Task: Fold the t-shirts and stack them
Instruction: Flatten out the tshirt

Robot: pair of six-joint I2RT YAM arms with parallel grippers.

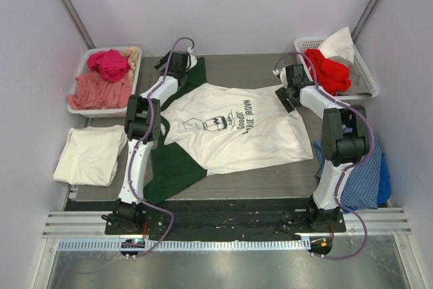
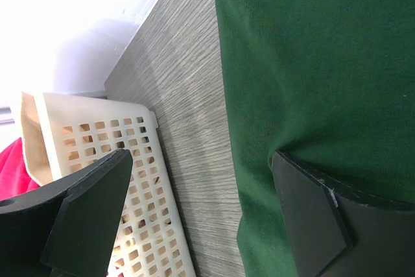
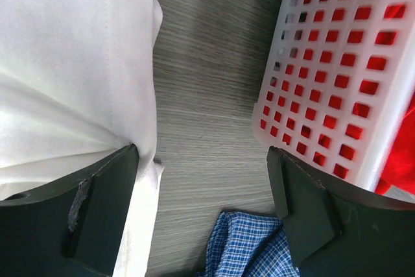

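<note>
- The white printed t-shirt lies spread flat, print up, in the middle of the surface. It has dark green sleeves, which show at its upper left and lower left. It looks like the next to fold.
- The cream t-shirt sits folded at the left edge of the surface, well apart, probably the start of the stack.
- My left tool hangs at the far left corner of the shirt, jaws wide, holding nothing. Its wrist view shows one finger over green cloth and the other toward the left basket.
- My right tool is at the white shirt's far right corner, jaws wide, nothing held. One finger seems to touch the white edge, and the other stands just beside the right basket.
- With a tool at each far corner, I judge both are placed to pinch there together.
- The blue checked cloth lies by my right arm, outside the job.
</note>
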